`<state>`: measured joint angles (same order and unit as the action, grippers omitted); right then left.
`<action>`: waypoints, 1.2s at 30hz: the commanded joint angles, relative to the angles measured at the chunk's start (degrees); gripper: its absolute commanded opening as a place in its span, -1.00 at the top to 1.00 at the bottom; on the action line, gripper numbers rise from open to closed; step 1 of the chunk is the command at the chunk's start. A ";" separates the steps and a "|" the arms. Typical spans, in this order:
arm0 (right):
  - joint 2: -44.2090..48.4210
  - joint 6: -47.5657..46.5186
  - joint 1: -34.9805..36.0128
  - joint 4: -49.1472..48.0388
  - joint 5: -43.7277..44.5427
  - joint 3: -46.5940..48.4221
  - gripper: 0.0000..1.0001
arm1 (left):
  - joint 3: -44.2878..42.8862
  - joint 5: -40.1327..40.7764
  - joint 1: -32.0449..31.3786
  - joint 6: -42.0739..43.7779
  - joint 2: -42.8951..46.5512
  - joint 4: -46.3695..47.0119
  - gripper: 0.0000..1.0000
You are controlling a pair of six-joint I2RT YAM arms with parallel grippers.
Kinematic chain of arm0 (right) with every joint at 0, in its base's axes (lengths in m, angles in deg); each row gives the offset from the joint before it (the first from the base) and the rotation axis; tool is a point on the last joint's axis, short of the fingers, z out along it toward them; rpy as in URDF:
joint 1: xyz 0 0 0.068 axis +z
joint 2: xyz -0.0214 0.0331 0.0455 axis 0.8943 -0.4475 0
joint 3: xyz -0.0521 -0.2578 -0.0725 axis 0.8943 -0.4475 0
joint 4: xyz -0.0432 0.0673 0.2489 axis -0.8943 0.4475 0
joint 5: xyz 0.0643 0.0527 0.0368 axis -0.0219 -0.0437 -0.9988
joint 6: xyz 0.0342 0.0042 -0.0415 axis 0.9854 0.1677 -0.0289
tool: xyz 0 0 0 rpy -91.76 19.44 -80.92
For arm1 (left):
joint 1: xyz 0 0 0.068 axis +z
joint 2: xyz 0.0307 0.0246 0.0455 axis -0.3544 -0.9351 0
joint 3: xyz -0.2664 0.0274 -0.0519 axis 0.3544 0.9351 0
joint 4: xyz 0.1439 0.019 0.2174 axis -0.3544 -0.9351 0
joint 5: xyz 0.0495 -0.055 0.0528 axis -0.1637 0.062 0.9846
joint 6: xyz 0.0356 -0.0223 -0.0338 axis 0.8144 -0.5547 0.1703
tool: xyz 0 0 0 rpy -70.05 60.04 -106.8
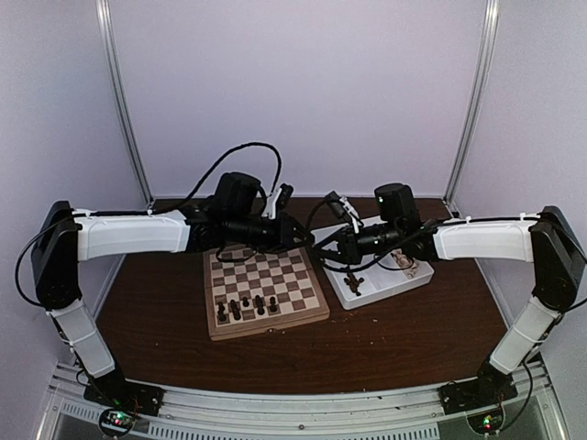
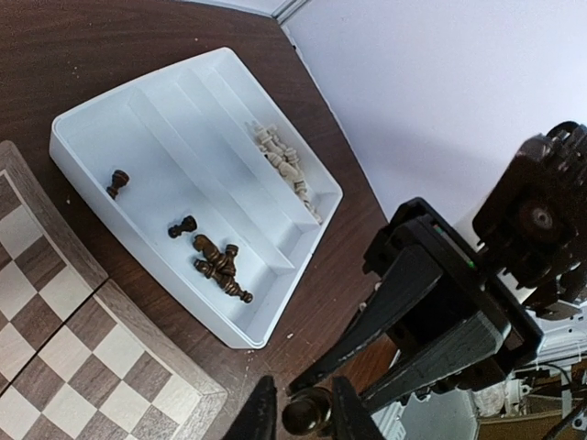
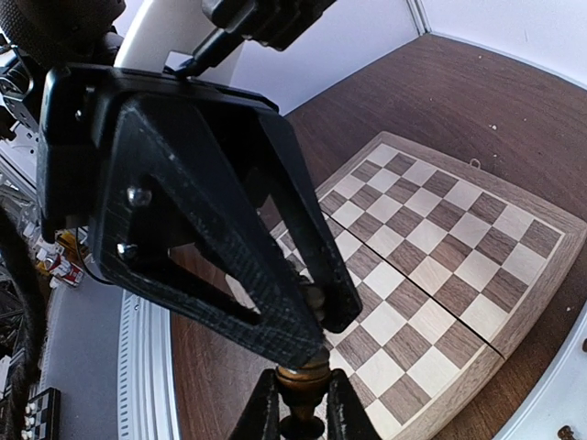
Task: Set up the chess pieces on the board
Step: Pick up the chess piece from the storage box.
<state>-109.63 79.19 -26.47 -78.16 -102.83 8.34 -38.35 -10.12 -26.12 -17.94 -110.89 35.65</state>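
Two pincers: my left pincer (image 2: 304, 403) is closing around, and my right pincer (image 3: 303, 396) pinches, one dark brown turned wooden chess piece (image 3: 304, 374), aloft.
Below: square checkered wooden board (image 1: 275, 270), some dark pieces (image 1: 248, 307) on its near rows.
Beside: white compartmented plastic tray (image 2: 69, 137), holding cream pieces (image 2: 286, 165).
Blocking: right pincer crowds my left wrist view.

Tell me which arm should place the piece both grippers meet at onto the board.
Left. The left gripper brackets the chess piece that the right gripper grips, and the board lies on the side of the left arm.
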 commanded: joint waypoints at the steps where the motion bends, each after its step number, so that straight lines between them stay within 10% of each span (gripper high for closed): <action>1: 1.03 0.26 0.37 -1.49 -0.57 -0.27 0.75 | -1.83 -0.84 0.33 0.10 -0.78 2.69 0.64; 21: 1.58 -0.04 0.34 -2.40 0.68 -2.15 0.02 | -1.44 0.47 0.72 0.82 0.84 2.69 1.00; 36: 0.78 0.08 0.34 -2.91 -0.20 -2.18 0.48 | -0.17 0.83 1.52 0.94 2.66 3.38 1.00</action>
<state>-109.59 79.10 -26.45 -79.82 -102.80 6.39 -38.42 -9.77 -25.15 -17.96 -110.56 35.87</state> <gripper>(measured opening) 0.282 0.097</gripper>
